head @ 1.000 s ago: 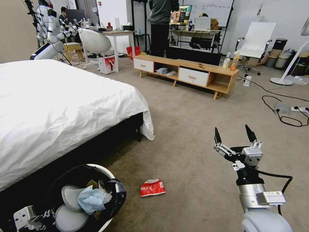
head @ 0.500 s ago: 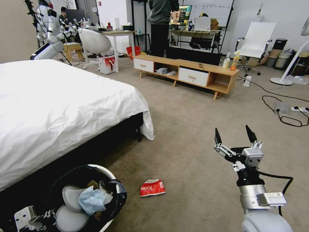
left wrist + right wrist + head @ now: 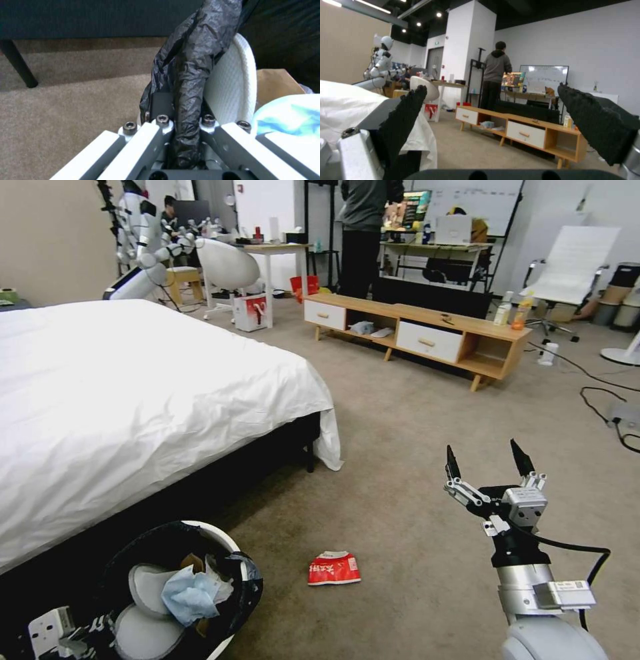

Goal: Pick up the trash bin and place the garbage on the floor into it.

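The whole head view has slid to the right since the earlier frame, so the camera has turned; the snack wrapper (image 3: 334, 569) now sits a little farther right in view, while both arms keep their places.

The bed (image 3: 133, 400), largest thing here, fills the left with its white sheet hanging over a dark frame. The beige-grey carpet floor (image 3: 400, 447) spreads right and far to a low wooden cabinet (image 3: 427, 337).

The trash bin (image 3: 180, 587) is at near left, held above the carpet close to the bed's edge: a small round white bin with a black bag liner (image 3: 193, 62) folded over its rim. Inside lie white flaps, a crumpled light blue face mask (image 3: 190, 593) and a bit of brown paper bag (image 3: 275, 85).

The left gripper (image 3: 181, 125) is clamped on the bin's rim, bag liner pinched between its fingers. The right gripper (image 3: 488, 467) hovers at near right, fingers spread wide, holding nothing.

The red-and-white snack wrapper lies flat on the carpet, between bin and right gripper.
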{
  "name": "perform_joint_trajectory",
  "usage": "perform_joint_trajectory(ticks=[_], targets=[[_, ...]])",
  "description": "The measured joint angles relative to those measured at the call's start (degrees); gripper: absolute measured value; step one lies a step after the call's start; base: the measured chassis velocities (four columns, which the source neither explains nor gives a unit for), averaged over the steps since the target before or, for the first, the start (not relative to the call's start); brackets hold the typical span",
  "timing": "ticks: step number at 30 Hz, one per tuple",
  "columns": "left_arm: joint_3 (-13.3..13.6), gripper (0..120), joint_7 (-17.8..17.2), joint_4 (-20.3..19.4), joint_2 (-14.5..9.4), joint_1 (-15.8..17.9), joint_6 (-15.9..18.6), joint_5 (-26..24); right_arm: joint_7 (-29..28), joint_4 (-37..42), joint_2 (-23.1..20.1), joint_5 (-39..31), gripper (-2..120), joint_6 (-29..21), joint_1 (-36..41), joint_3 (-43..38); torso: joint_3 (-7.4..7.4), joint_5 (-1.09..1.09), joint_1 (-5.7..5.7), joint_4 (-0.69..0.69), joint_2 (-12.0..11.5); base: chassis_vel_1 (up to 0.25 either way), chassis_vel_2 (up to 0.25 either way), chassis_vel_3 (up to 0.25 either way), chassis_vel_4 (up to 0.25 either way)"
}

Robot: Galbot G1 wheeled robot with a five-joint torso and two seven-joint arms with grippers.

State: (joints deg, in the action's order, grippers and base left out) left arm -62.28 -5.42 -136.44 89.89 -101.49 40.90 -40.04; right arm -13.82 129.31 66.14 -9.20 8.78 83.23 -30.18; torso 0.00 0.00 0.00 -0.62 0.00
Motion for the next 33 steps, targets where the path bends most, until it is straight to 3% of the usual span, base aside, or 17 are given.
perform_joint_trajectory(ticks=[22, 33], targets=[[-0.06, 1, 0.18, 0.16, -0.06, 0.12, -0.25, 0.08, 1.05, -0.52, 0.27, 0.31, 100, 0.08, 0.27, -0.74, 0.00, 0.00, 0.00, -0.01, 0.00, 0.000, 0.000, 0.000, 0.000], [-0.13, 1, 0.25, 0.44, -0.12, 0.37, -0.36, 0.11, 1.04, -0.99, 0.46, 0.47, 100, 0.41, 0.22, -0.47, 0.00, 0.01, 0.00, -0.01, 0.00, -0.106, 0.111, 0.114, -0.094]])
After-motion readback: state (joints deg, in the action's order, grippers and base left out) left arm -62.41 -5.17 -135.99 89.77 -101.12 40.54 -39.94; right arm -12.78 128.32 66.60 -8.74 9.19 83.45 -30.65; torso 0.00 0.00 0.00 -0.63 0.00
